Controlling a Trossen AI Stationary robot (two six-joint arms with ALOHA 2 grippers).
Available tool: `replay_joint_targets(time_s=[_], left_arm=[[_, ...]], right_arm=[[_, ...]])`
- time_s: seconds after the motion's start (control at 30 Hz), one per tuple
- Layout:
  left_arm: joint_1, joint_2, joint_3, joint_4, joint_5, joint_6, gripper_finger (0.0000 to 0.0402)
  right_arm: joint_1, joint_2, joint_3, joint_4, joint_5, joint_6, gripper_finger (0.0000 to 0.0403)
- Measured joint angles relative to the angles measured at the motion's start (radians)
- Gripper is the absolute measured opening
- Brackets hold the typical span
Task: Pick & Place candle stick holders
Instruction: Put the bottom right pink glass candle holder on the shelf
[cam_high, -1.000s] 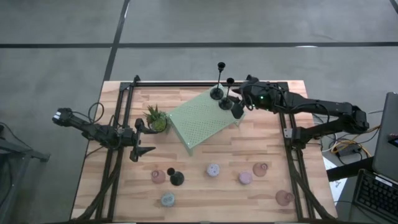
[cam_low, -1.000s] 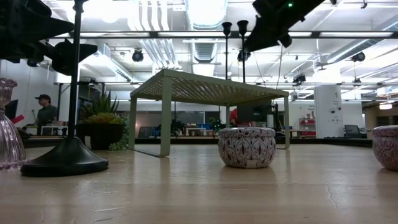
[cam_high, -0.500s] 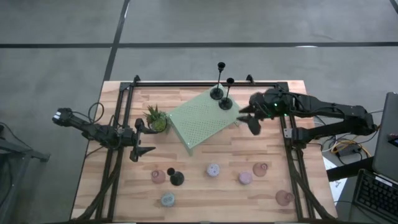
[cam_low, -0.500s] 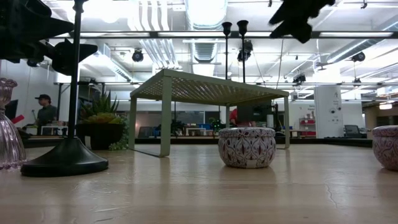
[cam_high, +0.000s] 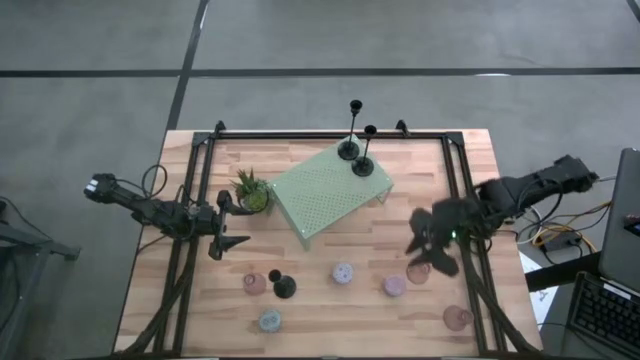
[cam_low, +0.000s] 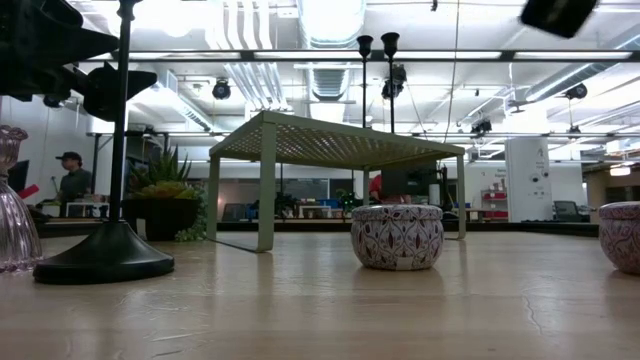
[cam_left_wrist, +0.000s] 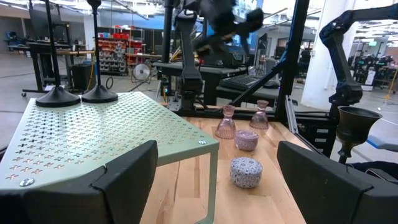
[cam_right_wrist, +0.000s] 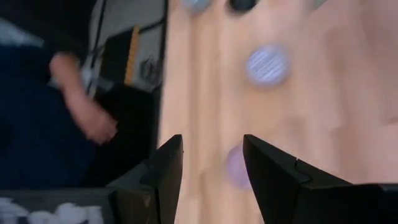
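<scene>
right gripper (cam_high: 432, 247) motion-blurred

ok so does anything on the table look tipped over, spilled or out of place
Nothing stands out. Two black sticks stand upright on the green stand, a third upright on the table among the cups and pucks, with nothing tipped or spilled. The stand sits at an angle to the table edges.

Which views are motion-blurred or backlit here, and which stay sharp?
Right wrist view: heavily smeared, pucks mere blobs. High view: right gripper smeared, the rest sharp. Low view: ceiling lights glare, stand and black holder in silhouette. Left wrist view: sharp on the stand, right arm blurred beyond.
</scene>
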Motion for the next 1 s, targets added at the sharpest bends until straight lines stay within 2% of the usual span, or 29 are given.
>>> replay_joint_targets(time_s=[0.2,0.43,0.63,0.83,1.0], left_arm=[[0.0,0.0,0.0,0.0,0.0,0.0,0.0335],[0.0,0.0,0.0,0.0,0.0,0.0,0.0335],[0.0,0.0,0.0,0.0,0.0,0.0,0.0335],[0.0,0.0,0.0,0.0,0.0,0.0,0.0335],[0.0,0.0,0.0,0.0,0.0,0.0,0.0335]], right_arm=[[0.241,0.092,0.0,-0.051,0.05,0.237,0.016],[0.455,0.223,0.0,-0.124,0.028,0.536,0.0156],[0.558,0.298,0.0,-0.136,-0.043,0.707,0.0149],[0.623,0.34,0.0,-0.214,-0.087,0.795,0.0132],[0.657,0.364,0.0,-0.214,-0.105,0.83,0.0119]])
